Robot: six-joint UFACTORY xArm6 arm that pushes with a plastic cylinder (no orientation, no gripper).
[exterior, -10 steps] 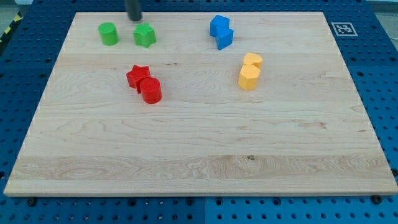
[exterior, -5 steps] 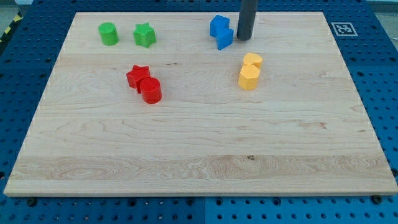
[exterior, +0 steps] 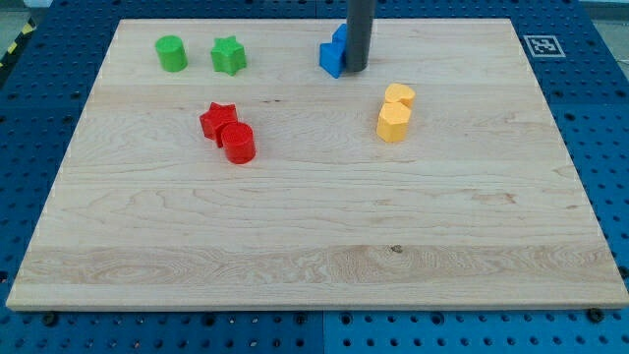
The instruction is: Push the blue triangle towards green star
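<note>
My tip (exterior: 358,69) rests on the board near the view's top centre, touching the right side of a blue block (exterior: 331,59), which looks like the triangle. A second blue block (exterior: 339,35) sits just behind it, mostly hidden by the rod, so I cannot make out its shape. The green star (exterior: 228,55) lies to the view's left of the blue blocks, about a hundred pixels away, near the top edge. The rod stands upright and leaves the view at the top.
A green cylinder (exterior: 172,53) sits left of the green star. A red star (exterior: 217,120) and a red cylinder (exterior: 238,144) touch at left of centre. Two yellow blocks (exterior: 395,111) sit together right of centre. The wooden board (exterior: 314,256) lies on a blue pegboard.
The rod moved from above the green star across to the right of the blue blocks, then came back left. It has pushed the lower blue block a little to the left.
</note>
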